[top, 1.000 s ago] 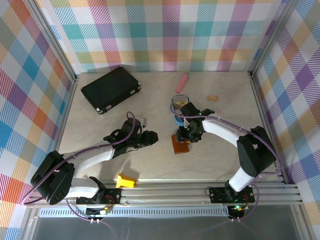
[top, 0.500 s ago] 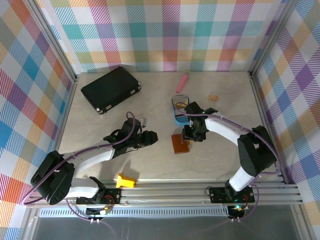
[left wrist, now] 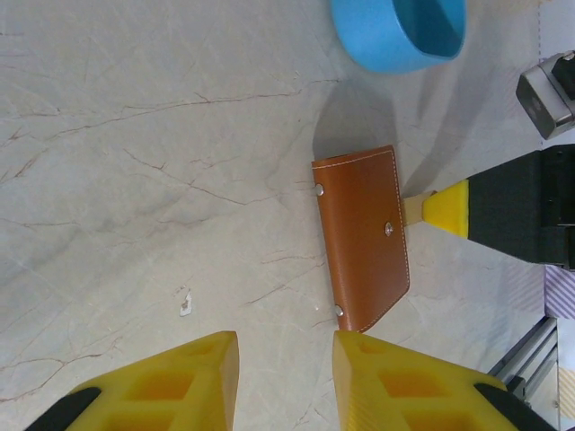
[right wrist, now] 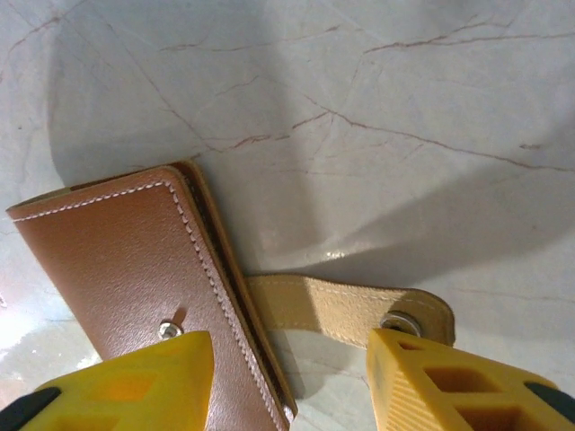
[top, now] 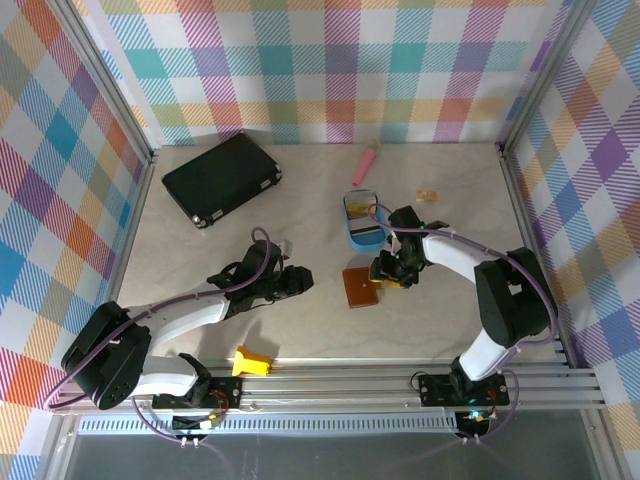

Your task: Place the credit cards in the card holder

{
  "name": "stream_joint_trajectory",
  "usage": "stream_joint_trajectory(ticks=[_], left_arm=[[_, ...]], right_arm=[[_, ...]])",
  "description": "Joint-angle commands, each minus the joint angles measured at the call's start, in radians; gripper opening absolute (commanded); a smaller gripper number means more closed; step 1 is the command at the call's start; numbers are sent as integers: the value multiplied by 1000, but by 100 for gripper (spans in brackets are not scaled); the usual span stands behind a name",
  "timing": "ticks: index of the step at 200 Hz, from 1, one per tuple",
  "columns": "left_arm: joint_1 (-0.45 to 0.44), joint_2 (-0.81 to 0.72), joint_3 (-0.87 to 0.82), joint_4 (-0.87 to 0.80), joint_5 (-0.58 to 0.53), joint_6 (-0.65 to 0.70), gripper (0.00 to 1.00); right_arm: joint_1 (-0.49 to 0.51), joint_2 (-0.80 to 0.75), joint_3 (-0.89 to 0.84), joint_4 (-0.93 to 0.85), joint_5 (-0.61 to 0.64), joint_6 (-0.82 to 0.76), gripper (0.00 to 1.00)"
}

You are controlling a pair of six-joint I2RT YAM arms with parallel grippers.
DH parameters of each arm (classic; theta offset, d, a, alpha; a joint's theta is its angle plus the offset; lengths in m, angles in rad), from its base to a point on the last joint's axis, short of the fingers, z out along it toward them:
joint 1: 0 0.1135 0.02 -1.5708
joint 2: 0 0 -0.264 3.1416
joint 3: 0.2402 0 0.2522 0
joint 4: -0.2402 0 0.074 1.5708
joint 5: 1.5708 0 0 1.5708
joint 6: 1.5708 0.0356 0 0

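Wallet (top: 360, 288) lay flat on the bench (top: 180, 260).
Right fingers (right wrist: 135, 382) stood apart over its tab (right wrist: 350, 310); left fingers (left wrist: 180, 382) apart, empty, off its opposite edge.

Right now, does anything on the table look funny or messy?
Only one thing: the wallet lies folded shut, but its snap tab is undone and sticks out flat to one side instead of being buttoned down. Nothing looks spilled or broken.

Marbled tabletop (top: 300, 205), plaid walls (top: 350, 70)
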State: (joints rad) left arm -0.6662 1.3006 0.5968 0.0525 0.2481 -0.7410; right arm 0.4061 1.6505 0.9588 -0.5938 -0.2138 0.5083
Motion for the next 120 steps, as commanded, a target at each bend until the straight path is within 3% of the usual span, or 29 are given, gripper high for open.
stream_joint_trajectory(ticks=[1, 70, 120], left_arm=[[-12, 15, -13, 0, -13, -7, 33], [-12, 33, -19, 26, -18, -15, 33], [-12, 37, -26, 55, -16, -21, 33]], right_arm=[[-11, 21, -19, 32, -41, -16, 48], [-42, 15, -37, 58, -95, -21, 48], [-43, -33, -47, 106, -234, -95, 47]])
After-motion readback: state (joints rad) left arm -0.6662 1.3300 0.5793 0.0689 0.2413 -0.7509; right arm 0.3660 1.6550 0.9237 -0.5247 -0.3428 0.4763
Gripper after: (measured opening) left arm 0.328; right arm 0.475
